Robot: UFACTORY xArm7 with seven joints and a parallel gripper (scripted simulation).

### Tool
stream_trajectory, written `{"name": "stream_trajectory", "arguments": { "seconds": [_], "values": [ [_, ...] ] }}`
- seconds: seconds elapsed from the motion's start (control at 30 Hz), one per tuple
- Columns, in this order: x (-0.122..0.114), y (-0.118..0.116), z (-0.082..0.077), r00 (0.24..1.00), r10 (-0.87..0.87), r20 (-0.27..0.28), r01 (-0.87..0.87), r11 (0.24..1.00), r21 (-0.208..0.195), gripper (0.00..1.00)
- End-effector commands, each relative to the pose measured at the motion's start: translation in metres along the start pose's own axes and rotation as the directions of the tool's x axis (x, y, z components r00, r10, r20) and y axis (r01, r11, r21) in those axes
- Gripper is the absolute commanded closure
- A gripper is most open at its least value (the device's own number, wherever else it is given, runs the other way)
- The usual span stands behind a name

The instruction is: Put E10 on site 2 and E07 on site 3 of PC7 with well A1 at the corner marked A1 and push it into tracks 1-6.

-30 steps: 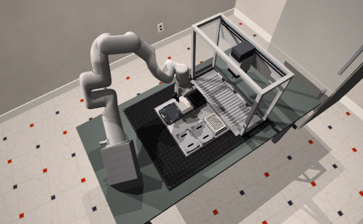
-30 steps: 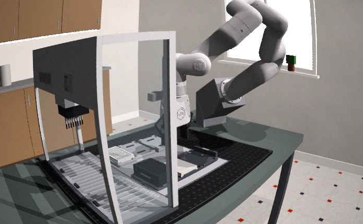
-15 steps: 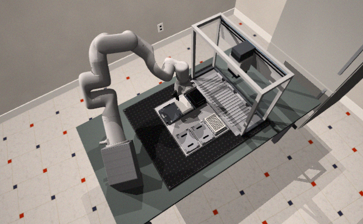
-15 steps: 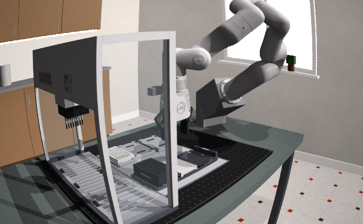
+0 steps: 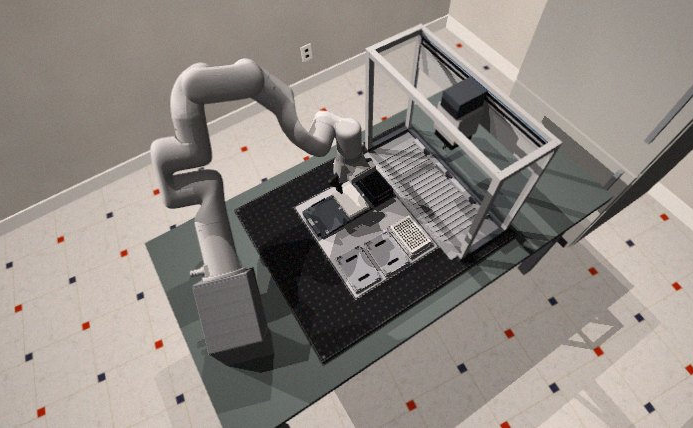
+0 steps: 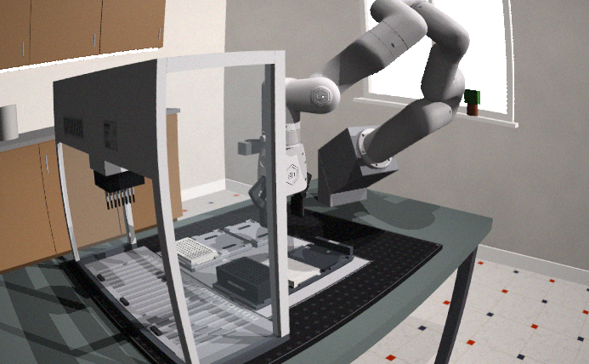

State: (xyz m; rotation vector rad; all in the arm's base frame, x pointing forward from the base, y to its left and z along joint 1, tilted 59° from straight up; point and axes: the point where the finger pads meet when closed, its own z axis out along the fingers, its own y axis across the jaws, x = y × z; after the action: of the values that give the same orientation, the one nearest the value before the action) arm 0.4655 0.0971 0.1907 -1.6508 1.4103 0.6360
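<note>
Jaws stand fully apart and hold nothing; the gripper (image 5: 341, 180) hangs above the carrier PC7 (image 5: 321, 216), over its rail-side half. Just below sits E10 (image 5: 353, 203), a flat pale plate, with E07 (image 5: 374, 187), a black deep-well block, beside it toward the rails (image 5: 423, 186). E01 (image 5: 411, 237), white and finely dotted, remains in its nest well off. Both plates appear loaded, so next comes squaring the carrier's long edge with the ribbed tracks before pushing slowly by the handle.

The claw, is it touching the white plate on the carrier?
Apart. The exterior view shows the open claw raised above the white plate, with a plain gap between.
</note>
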Motion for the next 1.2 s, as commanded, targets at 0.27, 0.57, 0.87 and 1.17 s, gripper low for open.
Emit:
{"name": "stream_trajectory", "arguments": {
  "seconds": [0.27, 0.57, 0.87, 1.17],
  "values": [
    [0.055, 0.001, 0.005, 1.000, 0.007, -0.001, -0.007, 1.000, 0.003, 0.00],
    [0.091, 0.003, 0.009, 1.000, 0.007, -0.001, -0.007, 1.000, 0.003, 0.00],
    [0.091, 0.003, 0.009, 1.000, 0.007, -0.001, -0.007, 1.000, 0.003, 0.00],
    [0.091, 0.003, 0.010, 1.000, 0.007, -0.001, -0.007, 1.000, 0.003, 0.00]
  ]
}}
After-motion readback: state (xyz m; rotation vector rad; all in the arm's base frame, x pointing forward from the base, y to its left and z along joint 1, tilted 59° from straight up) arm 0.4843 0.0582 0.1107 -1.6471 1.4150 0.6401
